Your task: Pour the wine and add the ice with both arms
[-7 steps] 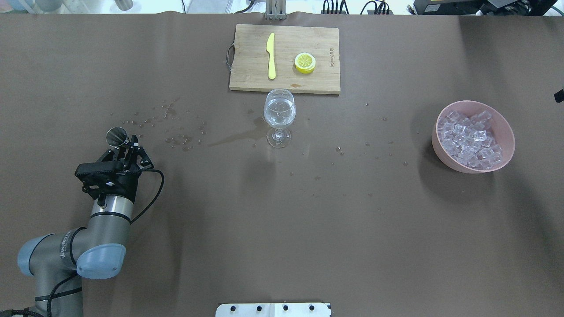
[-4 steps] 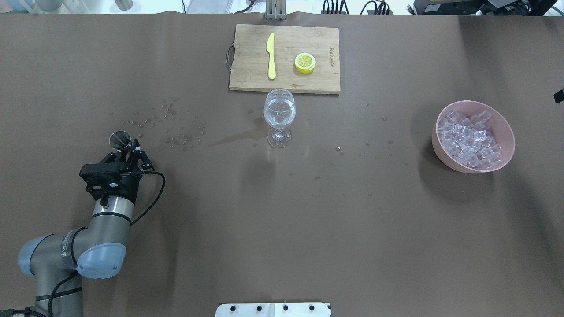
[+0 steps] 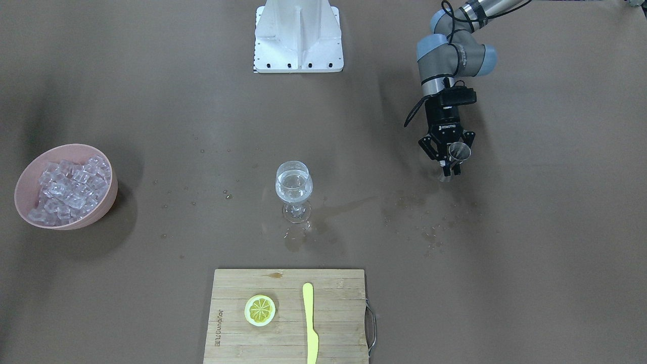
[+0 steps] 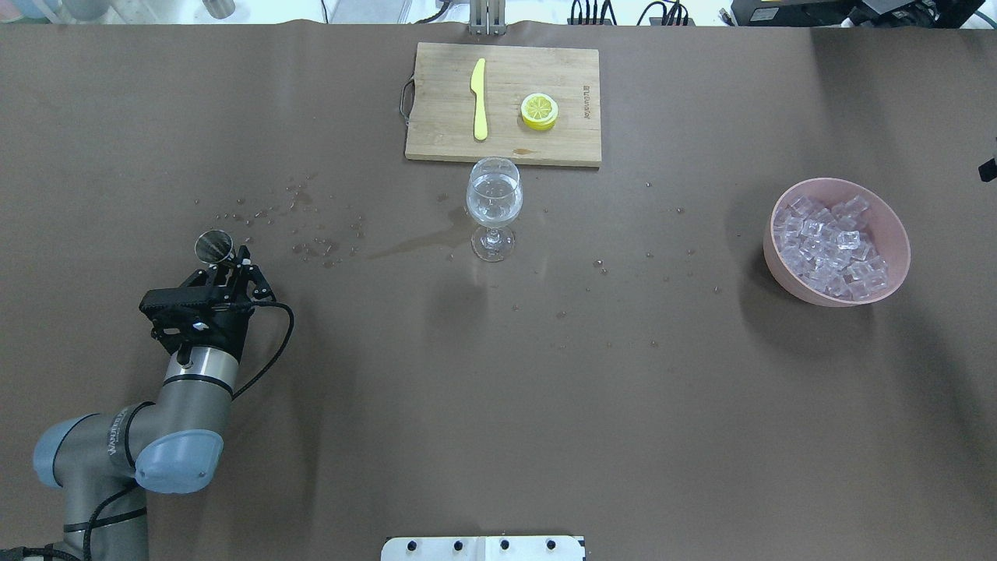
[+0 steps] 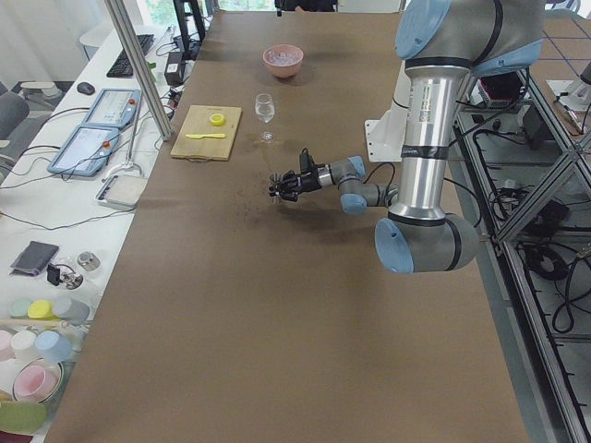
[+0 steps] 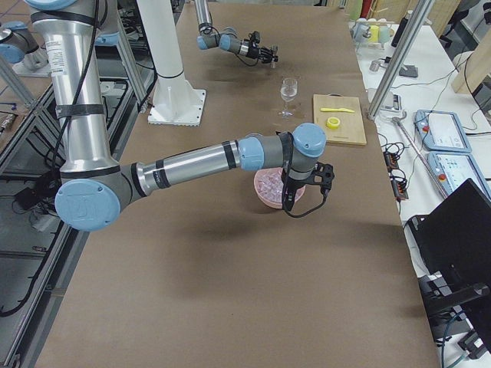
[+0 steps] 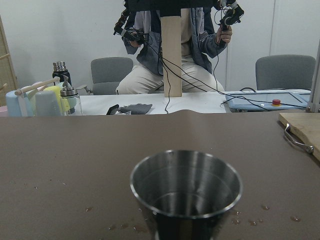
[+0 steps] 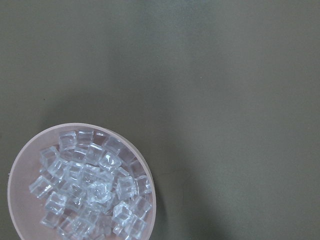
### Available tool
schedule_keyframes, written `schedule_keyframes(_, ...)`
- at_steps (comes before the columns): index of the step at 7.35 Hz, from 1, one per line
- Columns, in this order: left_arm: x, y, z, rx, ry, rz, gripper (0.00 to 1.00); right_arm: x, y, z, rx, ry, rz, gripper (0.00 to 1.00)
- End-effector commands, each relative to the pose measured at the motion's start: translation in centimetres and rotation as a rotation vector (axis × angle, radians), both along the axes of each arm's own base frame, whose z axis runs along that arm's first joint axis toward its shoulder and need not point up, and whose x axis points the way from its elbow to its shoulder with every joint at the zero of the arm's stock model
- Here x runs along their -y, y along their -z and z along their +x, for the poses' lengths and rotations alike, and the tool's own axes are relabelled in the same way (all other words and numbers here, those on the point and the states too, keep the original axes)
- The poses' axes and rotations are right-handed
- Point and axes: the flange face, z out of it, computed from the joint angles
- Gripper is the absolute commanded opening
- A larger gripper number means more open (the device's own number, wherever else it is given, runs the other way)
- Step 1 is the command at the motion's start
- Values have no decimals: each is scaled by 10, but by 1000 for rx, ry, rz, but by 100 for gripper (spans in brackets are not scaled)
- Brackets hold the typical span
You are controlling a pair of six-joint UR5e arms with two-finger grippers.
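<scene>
My left gripper (image 4: pixel 227 266) is shut on a small steel cup (image 4: pixel 214 245) and holds it upright, low over the table at the left; the cup (image 7: pixel 186 187) looks empty in the left wrist view. In the front-facing view the gripper (image 3: pixel 448 163) stands right of a wine glass (image 3: pixel 293 188). The glass (image 4: pixel 493 201) stands mid-table with clear wine in its bowl. Ice (image 4: pixel 832 245) fills a pink bowl (image 4: pixel 896 234) at the right. My right gripper (image 6: pixel 290 201) hangs over that bowl (image 8: pixel 150 185); it is open.
A wooden cutting board (image 4: pixel 436 117) with a yellow knife (image 4: pixel 479 97) and a lemon slice (image 4: pixel 539 110) lies just behind the glass. Water drops and a wet streak (image 4: pixel 405 245) lie between the cup and the glass. The white pedestal base (image 3: pixel 298 35) stands at the robot's side.
The left gripper has turned the steel cup from a slight tilt to upright. The glass, bowl and board have not moved.
</scene>
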Motion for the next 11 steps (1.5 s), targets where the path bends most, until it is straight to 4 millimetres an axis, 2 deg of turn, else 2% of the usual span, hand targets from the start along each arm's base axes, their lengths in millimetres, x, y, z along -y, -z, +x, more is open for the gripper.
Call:
schedule_keyframes(1, -1, 6, 2, -44, -19, -19, 0, -1, 2, 0, 1, 0, 4, 100)
schedule_keyframes(2, -2, 10, 1, -51, -24, -19, 13, -1, 2, 0, 1, 0, 5, 100)
schedule_keyframes(4, -2, 4, 2, -30, -27, -23, 36, -2, 2, 0, 1, 0, 5, 100)
schedule_keyframes(5, -1, 3, 2, -27, -28, -23, 54, -2, 5, 0, 1, 0, 10, 100)
schedule_keyframes(8, -1, 1, 3, -23, -28, -24, 57, -2, 5, 0, 1, 0, 10, 100)
schedule_keyframes(9, -1, 0, 3, -8, -28, -27, 75, -2, 5, 0, 1, 0, 10, 100)
schedule_keyframes(10, 0, -13, 7, 19, -22, -31, 98, -2, 5, 0, 1, 0, 10, 100)
schedule_keyframes(11, 0, -20, 7, 38, -25, -35, 98, -2, 5, 0, 3, 0, 10, 100)
